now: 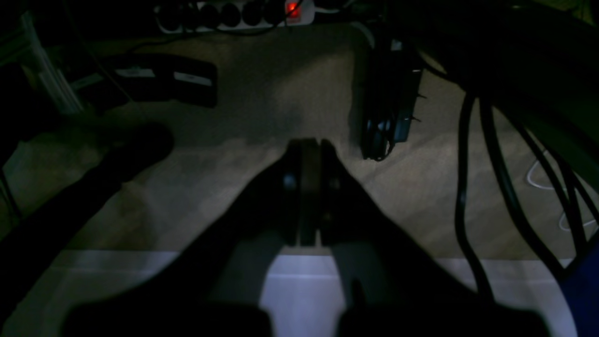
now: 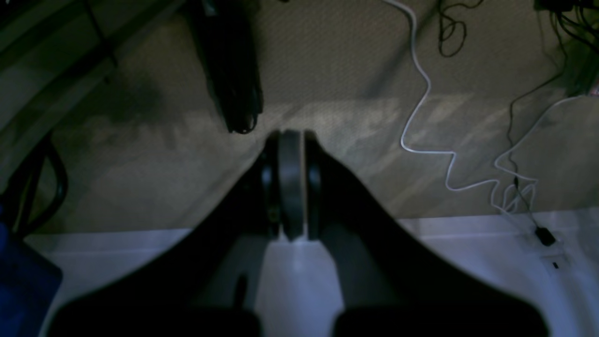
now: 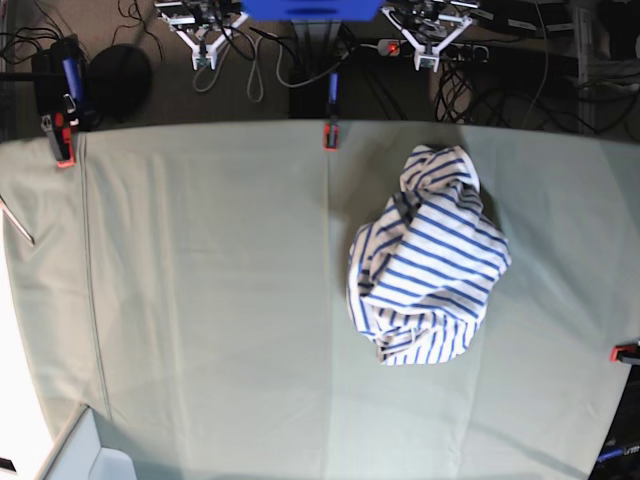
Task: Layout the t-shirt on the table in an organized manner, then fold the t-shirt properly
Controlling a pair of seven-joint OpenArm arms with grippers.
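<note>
The t-shirt (image 3: 428, 258) lies crumpled in a loose heap on the right half of the table (image 3: 200, 300) in the base view, nearer the far edge, not spread out. Both arms are pulled back beyond the far edge, well apart from the cloth. The left gripper (image 1: 309, 145) has its jaws pressed together and holds nothing; it points at the dim floor. The right gripper (image 2: 291, 136) is also closed and empty. A red clamp (image 3: 331, 133) sits on the far edge.
</note>
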